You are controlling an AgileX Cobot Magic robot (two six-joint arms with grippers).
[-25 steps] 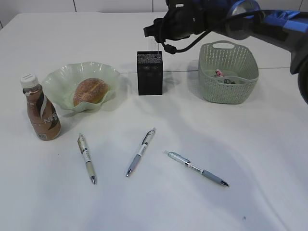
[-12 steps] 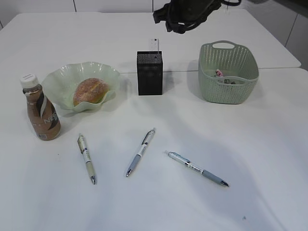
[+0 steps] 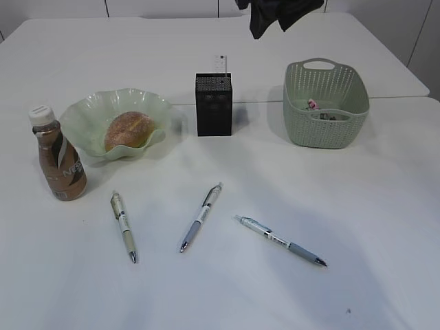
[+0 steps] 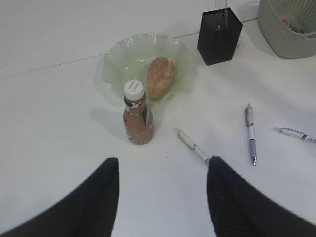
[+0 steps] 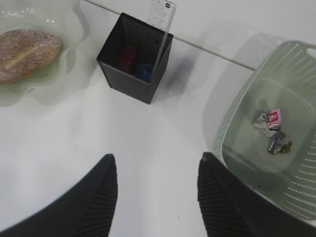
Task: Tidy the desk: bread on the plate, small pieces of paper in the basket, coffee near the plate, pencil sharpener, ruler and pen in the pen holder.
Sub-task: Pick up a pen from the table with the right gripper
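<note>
The bread (image 3: 128, 130) lies on the green plate (image 3: 96, 103), and the coffee (image 3: 60, 158) stands upright just left of it. The clear ruler (image 3: 220, 63) sticks up out of the black pen holder (image 3: 214, 106). Inside the holder (image 5: 133, 64) lie a red thing (image 5: 129, 58) and a blue thing (image 5: 144, 71); which one is the pencil sharpener I cannot tell. Three pens (image 3: 124, 227) (image 3: 201, 216) (image 3: 282, 242) lie flat on the desk. Paper pieces (image 5: 270, 121) sit in the basket (image 3: 326, 130). My right gripper (image 5: 157, 157) hangs open and empty high above the holder and basket. My left gripper (image 4: 163, 160) is open and empty above the desk, near the coffee (image 4: 137, 116).
The desk (image 3: 357, 206) is white, with a seam line running behind the holder. In the exterior view a dark part of the right arm (image 3: 278, 14) shows at the top edge. The left arm does not show there.
The right arm has lifted up and back from just above the pen holder and is now mostly past the top edge. The ruler stays standing in the holder.
</note>
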